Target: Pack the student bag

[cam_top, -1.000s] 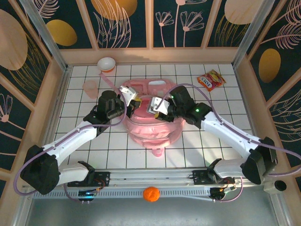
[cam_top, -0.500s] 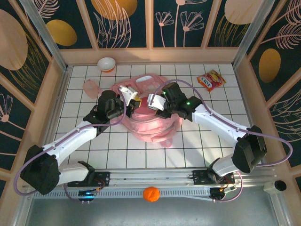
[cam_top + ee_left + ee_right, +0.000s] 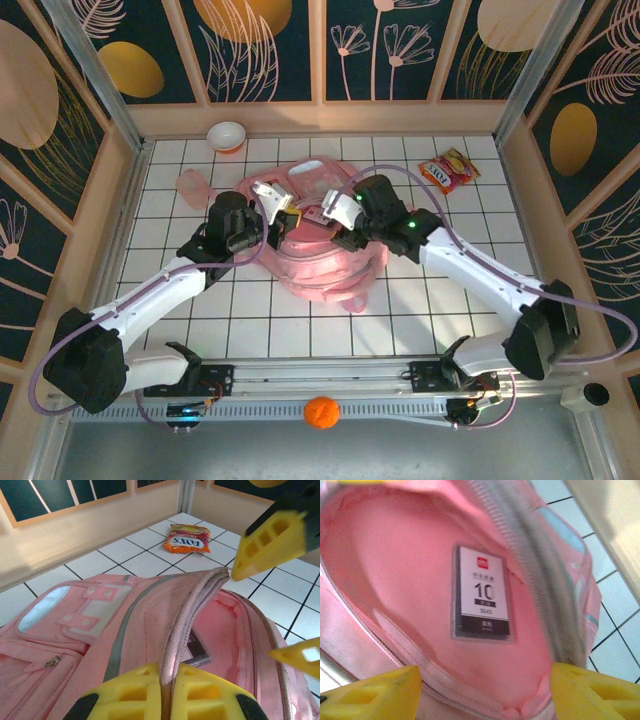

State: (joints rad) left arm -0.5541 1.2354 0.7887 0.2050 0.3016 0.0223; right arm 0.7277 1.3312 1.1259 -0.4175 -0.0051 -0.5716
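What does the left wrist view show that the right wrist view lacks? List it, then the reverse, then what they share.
Left wrist: the left pincer shut on the student bag at its zipper rim, the front pockets, the snack packet. Right wrist: the box with its label readable, marked 10. Shared: the bag's pink interior, the box lying inside, the open right pincer.

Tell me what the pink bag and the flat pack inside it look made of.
Student bag: soft matte woven fabric, judging by the ribbed weave, stitching and folds. Flat pack: probably glossy clear plastic over printed card; its rim looks translucent.
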